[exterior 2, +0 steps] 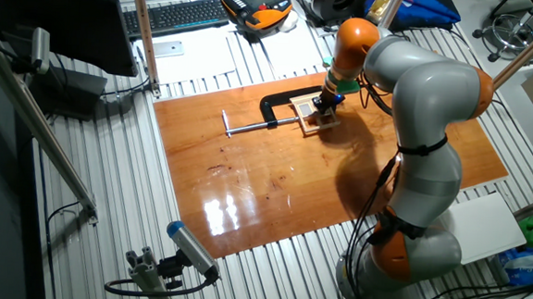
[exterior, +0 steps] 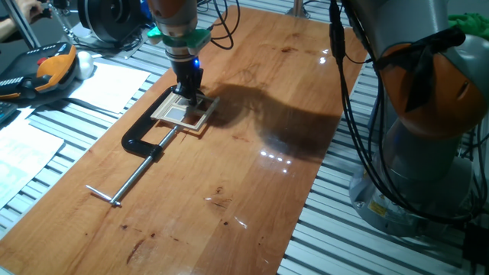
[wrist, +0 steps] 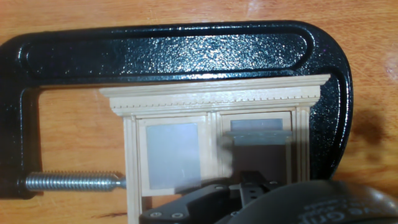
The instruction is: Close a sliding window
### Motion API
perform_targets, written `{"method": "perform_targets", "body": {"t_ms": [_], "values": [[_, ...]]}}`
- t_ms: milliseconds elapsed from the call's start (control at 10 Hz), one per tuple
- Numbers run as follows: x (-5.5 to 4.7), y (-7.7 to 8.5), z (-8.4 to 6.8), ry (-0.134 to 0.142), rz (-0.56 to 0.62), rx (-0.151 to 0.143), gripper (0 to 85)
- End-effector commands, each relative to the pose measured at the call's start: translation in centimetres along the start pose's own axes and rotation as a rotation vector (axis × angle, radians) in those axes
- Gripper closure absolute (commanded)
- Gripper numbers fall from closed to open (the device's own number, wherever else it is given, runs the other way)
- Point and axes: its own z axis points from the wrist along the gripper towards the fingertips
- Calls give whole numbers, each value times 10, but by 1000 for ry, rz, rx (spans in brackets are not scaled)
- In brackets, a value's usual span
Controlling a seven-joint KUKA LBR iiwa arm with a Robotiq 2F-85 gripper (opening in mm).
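A small window [wrist: 214, 134] of pale wood is seen lying flat on the wooden desk [exterior: 252, 191], held inside the black clamp [wrist: 174, 53], whose screw [wrist: 71, 182] is pressed against the left side of the frame. From its thin strips and fine moulding, the window is judged to be light, stiff and rather fragile; the narrow bars could be cracked by a hard sideways load. Because the frame is pinned by the clamp, only the sliding part should give way, and it is best pushed at its edge bar or low rail, not on the pale panes. In the hand view, the right-hand pane [wrist: 260, 132] is seen short and raised, with a dark gap beneath it, so the window is judged not yet shut. The gripper [exterior: 188, 93] is held pointing straight down over the window's right half, close to it or touching it; contact cannot be confirmed. The arm is reached across the desk from its base at the desk's edge, with the wrist bent downward. The jaws are closed on nothing.
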Motion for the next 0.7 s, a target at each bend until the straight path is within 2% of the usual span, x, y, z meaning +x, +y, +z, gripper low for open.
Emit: {"method": "perform_targets", "body": {"t_ms": [0, 600], "values": [[0, 0, 0, 2, -2, 0, 850], [2, 0, -2, 6, -2, -3, 850]]}}
